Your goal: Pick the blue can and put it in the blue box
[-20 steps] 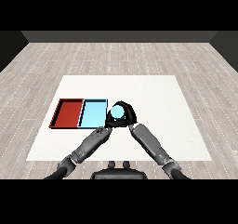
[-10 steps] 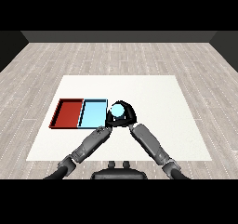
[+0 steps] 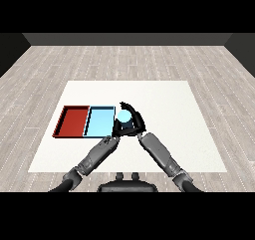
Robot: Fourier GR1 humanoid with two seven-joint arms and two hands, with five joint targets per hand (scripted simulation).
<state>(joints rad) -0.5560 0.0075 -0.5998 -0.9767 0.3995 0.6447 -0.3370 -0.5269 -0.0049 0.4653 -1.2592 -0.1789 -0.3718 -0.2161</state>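
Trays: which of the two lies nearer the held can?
The light blue tray. It lies right beside the blue can that the right hand curls round; the red tray is on its far side.

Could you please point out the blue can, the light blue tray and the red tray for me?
blue can (image 3: 123, 116): head view, on its pale top face.
light blue tray (image 3: 98, 122): head view, on its bare floor.
red tray (image 3: 73, 121): head view, on its bare floor.
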